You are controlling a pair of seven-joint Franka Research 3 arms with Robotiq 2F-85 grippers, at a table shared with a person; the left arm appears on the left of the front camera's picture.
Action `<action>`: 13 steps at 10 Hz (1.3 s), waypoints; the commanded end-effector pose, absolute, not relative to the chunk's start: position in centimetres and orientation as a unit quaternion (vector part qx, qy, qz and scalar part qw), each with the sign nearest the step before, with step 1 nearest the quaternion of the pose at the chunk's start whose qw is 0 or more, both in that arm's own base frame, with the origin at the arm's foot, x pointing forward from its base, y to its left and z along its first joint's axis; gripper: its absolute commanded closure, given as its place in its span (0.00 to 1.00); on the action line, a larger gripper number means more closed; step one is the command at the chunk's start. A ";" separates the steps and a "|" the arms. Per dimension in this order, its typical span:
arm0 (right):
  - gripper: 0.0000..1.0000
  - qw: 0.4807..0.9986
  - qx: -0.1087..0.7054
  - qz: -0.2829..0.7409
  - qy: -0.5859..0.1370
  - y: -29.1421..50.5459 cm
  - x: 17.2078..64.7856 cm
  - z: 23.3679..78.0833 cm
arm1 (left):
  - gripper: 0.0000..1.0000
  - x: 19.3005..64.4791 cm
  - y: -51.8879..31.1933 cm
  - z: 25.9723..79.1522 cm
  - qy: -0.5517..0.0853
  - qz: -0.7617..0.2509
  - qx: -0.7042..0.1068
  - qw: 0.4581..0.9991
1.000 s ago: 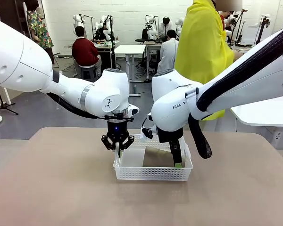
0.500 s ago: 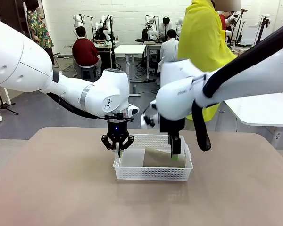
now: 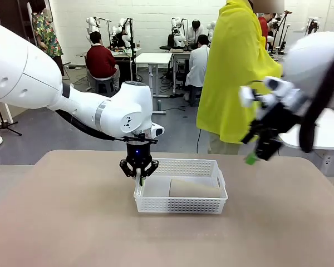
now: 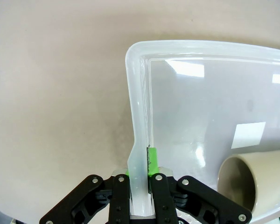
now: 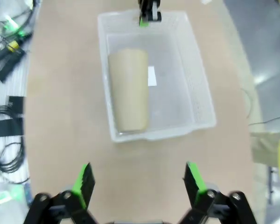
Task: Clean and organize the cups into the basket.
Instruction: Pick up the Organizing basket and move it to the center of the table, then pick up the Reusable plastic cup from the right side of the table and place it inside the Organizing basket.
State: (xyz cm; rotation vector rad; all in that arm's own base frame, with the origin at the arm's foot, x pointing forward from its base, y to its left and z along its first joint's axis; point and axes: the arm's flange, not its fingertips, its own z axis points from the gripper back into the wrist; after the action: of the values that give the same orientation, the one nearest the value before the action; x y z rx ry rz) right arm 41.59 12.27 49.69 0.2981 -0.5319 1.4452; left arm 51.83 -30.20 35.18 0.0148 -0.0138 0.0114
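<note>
Check the left gripper [image 3: 139, 173] [image 4: 140, 169]: its fingers are closed onto the left end wall of the basket [image 3: 178, 204] [image 4: 136, 93] [image 5: 201, 91], one finger inside the wall and one outside.

Check the right gripper [image 3: 255, 156] [image 5: 137, 179]: it hangs in the air to the right of the basket, well apart from it. Its fingers are spread wide and grip nothing.

Locate the tan cup [image 3: 193, 189] [image 4: 251, 179] [image 5: 128, 88]: it lies on its side in the right part of the basket, mouth toward the left gripper.

The basket rests on the table [image 3: 72, 222]. A person [image 3: 234, 72] in yellow stands at the far side.
</note>
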 end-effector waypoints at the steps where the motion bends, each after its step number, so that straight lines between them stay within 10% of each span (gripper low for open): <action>1: 0.00 0.705 0.194 0.624 -0.274 6.6 40.1 47.3 | 1.00 51.7 -30.2 35.0 -0.005 0.004 0.010 1.000; 9: 0.00 0.716 0.180 0.618 -0.272 4.8 39.7 47.8 | 1.00 51.7 -30.2 35.0 -0.005 0.004 0.010 1.000; 13: 0.00 0.631 0.333 0.577 -0.398 -8.8 44.8 48.0 | 1.00 51.7 -30.2 35.0 -0.005 0.004 0.010 1.000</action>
State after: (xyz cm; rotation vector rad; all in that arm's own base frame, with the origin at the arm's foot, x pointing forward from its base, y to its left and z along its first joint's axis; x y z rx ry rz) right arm 42.29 -7.05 48.83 0.6155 -0.8671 1.3389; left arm 51.83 -30.22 35.16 0.0148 -0.0136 0.0111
